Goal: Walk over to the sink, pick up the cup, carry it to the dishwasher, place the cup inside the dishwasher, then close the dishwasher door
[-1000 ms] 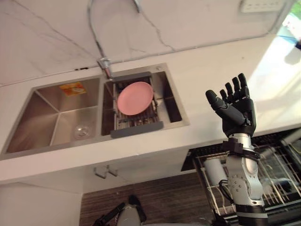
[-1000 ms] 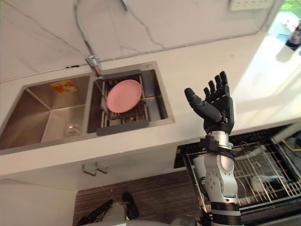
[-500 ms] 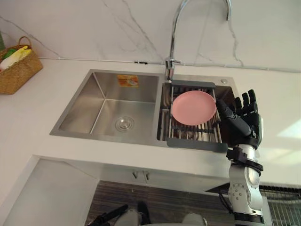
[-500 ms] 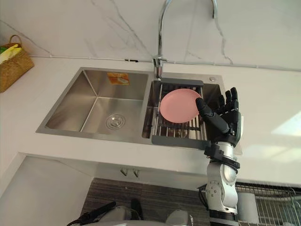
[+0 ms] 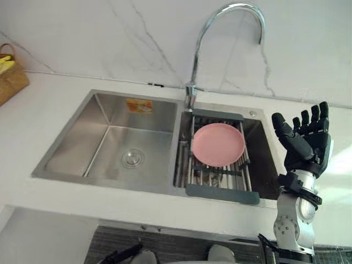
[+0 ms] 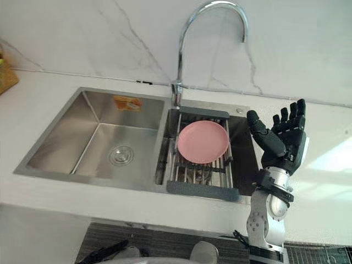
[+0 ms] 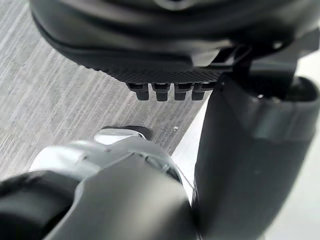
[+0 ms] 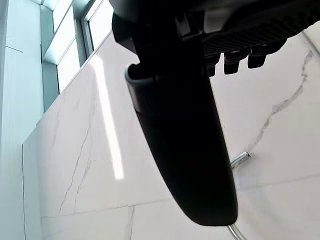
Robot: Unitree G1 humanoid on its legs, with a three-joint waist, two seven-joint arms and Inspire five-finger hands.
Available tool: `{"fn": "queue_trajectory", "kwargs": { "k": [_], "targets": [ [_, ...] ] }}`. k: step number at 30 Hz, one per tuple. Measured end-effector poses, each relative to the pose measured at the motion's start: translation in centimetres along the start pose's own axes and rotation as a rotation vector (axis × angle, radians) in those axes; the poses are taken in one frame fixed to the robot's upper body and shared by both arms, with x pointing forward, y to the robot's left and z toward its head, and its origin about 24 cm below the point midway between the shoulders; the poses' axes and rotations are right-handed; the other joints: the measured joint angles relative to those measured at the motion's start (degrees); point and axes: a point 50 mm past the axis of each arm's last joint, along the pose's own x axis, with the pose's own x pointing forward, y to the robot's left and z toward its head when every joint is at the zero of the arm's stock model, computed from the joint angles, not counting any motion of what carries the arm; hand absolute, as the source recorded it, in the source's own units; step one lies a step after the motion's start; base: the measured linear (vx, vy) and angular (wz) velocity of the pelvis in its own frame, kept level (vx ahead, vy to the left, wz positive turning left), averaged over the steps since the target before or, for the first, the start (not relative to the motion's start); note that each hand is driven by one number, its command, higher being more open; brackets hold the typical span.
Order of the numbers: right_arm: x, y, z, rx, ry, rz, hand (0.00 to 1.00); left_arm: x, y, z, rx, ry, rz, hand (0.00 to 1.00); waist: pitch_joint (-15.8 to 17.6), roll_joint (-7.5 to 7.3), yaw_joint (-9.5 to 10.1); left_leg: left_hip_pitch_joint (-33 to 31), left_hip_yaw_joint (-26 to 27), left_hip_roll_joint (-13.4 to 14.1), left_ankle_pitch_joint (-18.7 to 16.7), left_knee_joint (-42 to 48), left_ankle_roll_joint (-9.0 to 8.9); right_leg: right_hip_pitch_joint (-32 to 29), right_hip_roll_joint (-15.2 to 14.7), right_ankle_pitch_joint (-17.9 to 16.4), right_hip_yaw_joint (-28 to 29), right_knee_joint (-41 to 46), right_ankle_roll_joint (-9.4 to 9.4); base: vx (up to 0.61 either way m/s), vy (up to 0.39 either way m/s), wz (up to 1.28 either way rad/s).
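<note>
Sink (image 5: 110, 137) with two steel basins sits in a white counter (image 5: 66, 82), under a curved tap (image 5: 190, 93) and a marble wall (image 5: 110, 33). Across the right basin lies a wire rack (image 5: 220, 192), and a pink plate (image 5: 218, 144) rests on it. The left basin shows its drain. A woven basket (image 5: 8, 82) stands on the counter at the far left. The right hand (image 5: 308, 147) is raised upright just right of the sink, fingers straight and apart, thumb spread, holding nothing. The left hand (image 7: 170, 50) hangs over grey striped floor (image 7: 60, 100), fingers straight, also empty.
</note>
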Motion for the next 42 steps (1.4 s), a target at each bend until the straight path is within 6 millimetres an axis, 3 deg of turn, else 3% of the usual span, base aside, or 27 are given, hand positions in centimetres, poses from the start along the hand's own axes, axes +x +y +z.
{"fn": "queue_trajectory", "kwargs": {
  "k": [3,6,7,8,13,18,22,24,27,31,34,36,39,42],
  "targets": [
    [0.3,-0.5,0.6,-0.021,-0.02,0.0,1.0,0.0,-0.1,-0.1,0.007,0.003,-0.01,1.0,-0.1,0.21,-0.62,1.1,0.9,2.4,-0.2,-0.6,-1.36,1.6,3.0,0.9,0.4,-3.2,-1.14,0.1,-0.126,-0.27],
    [0.5,-1.2,1.5,-0.014,-0.053,-0.025,1.0,0.1,-1.2,-0.5,0.056,0.006,-0.046,1.0,0.0,0.38,-1.51,3.6,2.9,2.3,0.1,-2.7,-1.94,2.8,3.6,1.4,1.8,-5.1,-1.31,0.09,-0.041,-0.25],
    [0.5,-1.3,1.5,-0.014,-0.054,-0.026,1.0,0.1,-1.3,-0.5,0.064,0.007,-0.052,1.0,0.0,0.39,-1.54,3.8,3.1,2.3,0.1,-2.8,-1.95,2.8,3.6,1.5,2.0,-5.2,-1.31,0.06,-0.006,-0.18],
    [-0.3,-1.4,1.8,-0.037,-0.034,0.029,1.0,0.4,-2.4,0.2,0.236,0.012,-0.076,1.0,1.3,2.45,-3.24,4.6,6.5,0.2,-0.8,-2.3,-0.58,3.3,2.4,5.8,4.4,-9.7,-0.18,0.0,0.0,-0.04],
    [-0.3,-1.4,1.8,-0.036,-0.034,0.029,1.0,0.4,-2.5,0.2,0.236,0.01,-0.076,1.0,1.2,2.62,-3.22,3.9,5.9,0.2,-0.8,-2.0,-0.53,3.3,2.3,5.8,3.9,-9.7,-0.18,0.0,-0.001,0.05],
    [-0.4,-0.3,0.9,-0.015,0.009,0.102,1.0,0.3,-2.8,0.6,0.209,-0.032,-0.085,1.0,1.3,3.06,-2.42,1.4,3.7,-0.1,-0.5,-1.1,0.02,2.9,2.1,6.6,1.6,-11.4,-0.23,-0.03,-0.019,0.21],
    [0.0,1.3,-0.7,-0.017,0.096,0.222,1.0,0.1,-3.1,0.7,0.176,-0.067,-0.087,1.0,1.3,3.1,-0.26,0.6,4.5,0.4,0.2,-1.7,-0.15,2.7,1.5,7.6,-3.8,-13.6,-1.6,-0.03,-0.044,-0.09],
    [0.1,1.7,-1.7,-0.049,0.151,0.263,1.0,0.0,-3.2,0.9,0.176,-0.091,-0.093,1.0,1.3,3.03,0.33,0.6,4.6,0.6,0.4,-1.7,-0.38,2.2,2.0,8.6,-4.0,-13.6,-0.79,0.0,-0.061,-0.24],
    [0.1,2.1,-2.7,-0.151,0.22,0.354,1.0,0.0,-3.1,0.7,0.166,-0.094,-0.094,1.0,1.2,2.92,0.32,0.9,5.5,0.9,0.4,-2.6,-0.43,1.1,2.9,9.7,-1.9,-14.3,-1.03,0.0,-0.051,-0.47],
    [0.4,2.0,-2.5,-0.299,0.223,0.429,1.0,0.0,-2.8,0.8,0.193,-0.092,-0.077,1.0,1.4,2.02,0.22,2.6,8.4,0.7,0.1,-3.9,-0.65,-0.5,4.0,12.7,-1.1,-15.7,-2.66,-0.04,-0.017,-0.78],
    [0.8,1.6,-1.7,-0.399,0.204,0.476,1.0,0.0,-2.0,1.2,0.212,-0.095,-0.046,1.0,1.9,-0.03,-0.78,3.3,10.6,1.2,-1.5,-2.0,-1.03,-0.9,4.4,13.6,1.3,-16.1,-2.91,-0.1,0.033,-0.53],
    [1.3,1.6,-0.5,-0.472,0.165,0.521,1.0,-0.1,-1.3,1.5,0.218,-0.096,-0.026,1.0,1.8,-1.6,-0.99,3.3,12.2,2.1,-2.9,-0.1,-1.23,-1.0,4.4,12.9,0.4,-17.0,-4.04,-0.11,0.041,-0.4],
    [1.8,2.4,1.4,-0.55,0.113,0.647,1.0,-0.1,-0.7,1.5,0.218,-0.084,-0.01,1.0,1.3,-2.69,-1.55,3.1,12.8,3.0,-3.7,2.0,-1.04,-1.0,4.1,13.8,-2.3,-16.4,-6.0,-0.02,0.037,-0.18],
    [2.2,3.2,2.4,-0.594,0.085,0.751,1.0,-0.1,-0.7,1.7,0.214,-0.087,-0.012,1.0,0.9,-3.23,-1.33,2.6,12.5,3.5,-4.3,3.4,-1.0,-1.1,4.2,14.0,-2.5,-15.8,-5.73,0.0,0.003,0.02]
  ]
}}
